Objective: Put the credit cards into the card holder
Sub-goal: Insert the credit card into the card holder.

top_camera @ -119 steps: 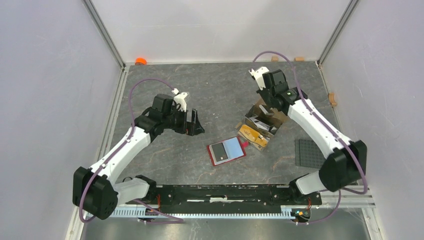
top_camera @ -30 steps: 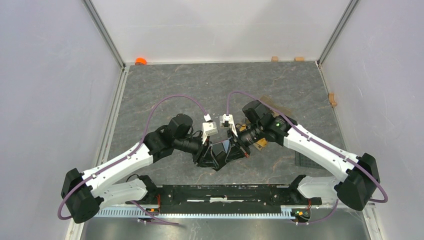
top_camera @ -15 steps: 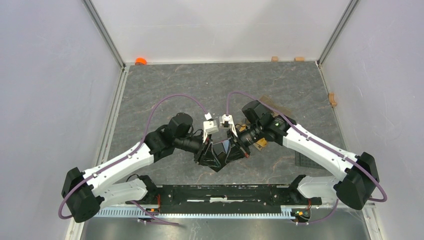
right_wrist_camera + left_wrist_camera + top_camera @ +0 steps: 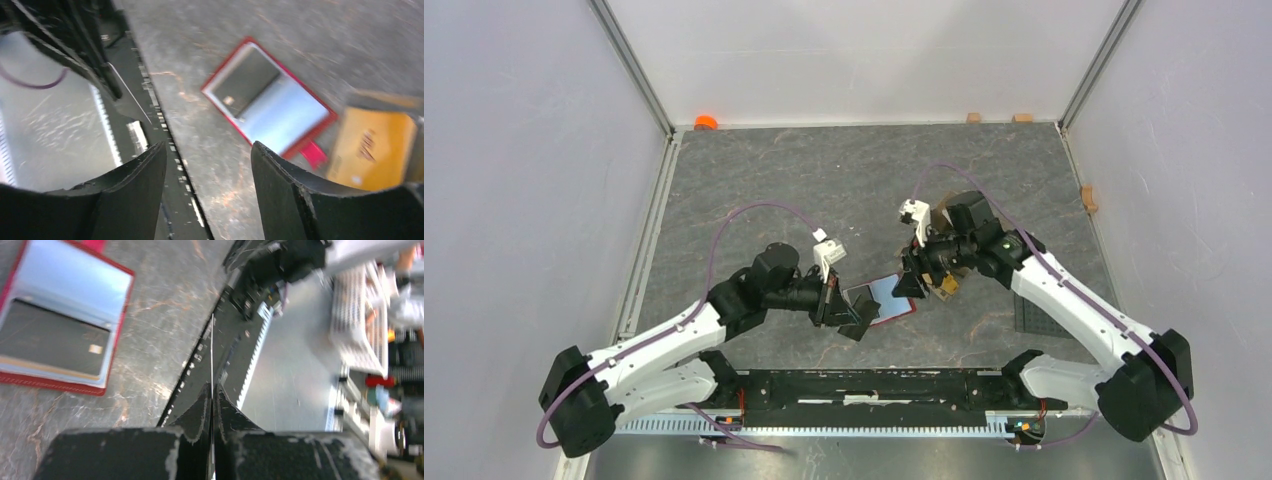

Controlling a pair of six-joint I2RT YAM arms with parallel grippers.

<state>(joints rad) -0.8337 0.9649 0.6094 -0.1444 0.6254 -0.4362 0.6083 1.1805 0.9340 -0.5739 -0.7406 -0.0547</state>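
Observation:
The red card holder (image 4: 886, 301) lies open on the table, with a dark card (image 4: 55, 347) in one pocket and light blue (image 4: 75, 287) showing in the other. My left gripper (image 4: 848, 312) hangs just left of the holder, shut on a thin dark credit card (image 4: 211, 340) seen edge-on between its jaws. My right gripper (image 4: 913, 280) stands open and empty just right of the holder, above the table. An orange credit card (image 4: 380, 145) rests by the cardboard stand (image 4: 946, 284) beside the right gripper.
A dark grey ridged mat (image 4: 1036, 308) lies at the right. Small tan blocks (image 4: 1089, 197) sit along the right and back walls, and an orange cap (image 4: 705, 122) at the back left corner. The black rail (image 4: 874, 385) runs along the near edge.
The two grippers met over the holder on one dark card. The left shut on it and drew back left; the right opened, let go and pulled away to the right.

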